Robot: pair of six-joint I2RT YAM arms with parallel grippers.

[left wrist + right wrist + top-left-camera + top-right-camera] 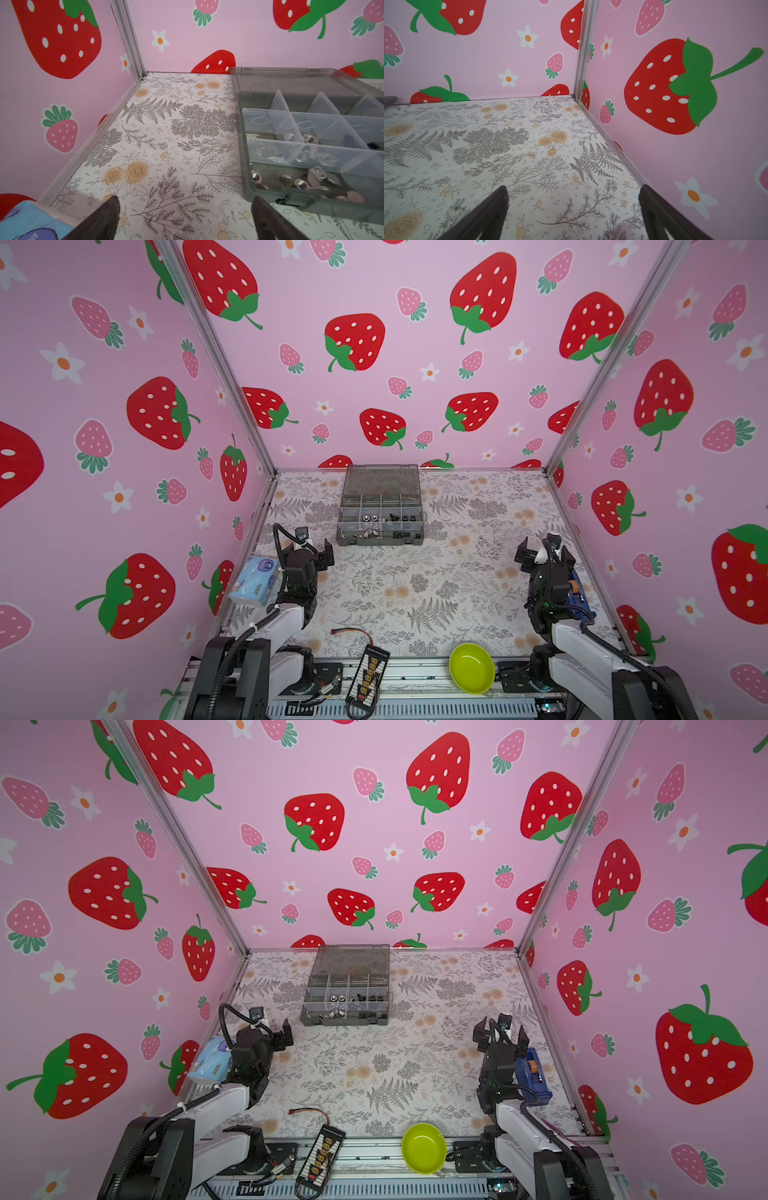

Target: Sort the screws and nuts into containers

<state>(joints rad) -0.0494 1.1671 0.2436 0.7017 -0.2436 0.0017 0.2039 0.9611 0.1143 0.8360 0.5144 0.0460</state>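
The smoky-grey organizer box stands open at the back middle of the table, and its compartments are the containers (380,542) (345,1022) (246,162). Shiny silver nuts (370,518) (336,998) (308,138) lie in a middle compartment, and winged silver ones (368,534) (318,175) in the front row. Small black pieces that look like screws (395,517) (360,997) sit in compartments to their right. My left gripper (314,551) (272,1031) (186,200) hangs open and empty, near the box's front left corner. My right gripper (542,552) (500,1032) (574,190) is open and empty over bare table at the right.
A blue tissue pack (255,580) lies by the left wall beside the left arm. A blue tape dispenser (577,593) sits by the right arm. A lime-green bowl (471,668) and a black charger board (368,672) with a red-and-black wire (353,631) lie at the front edge.
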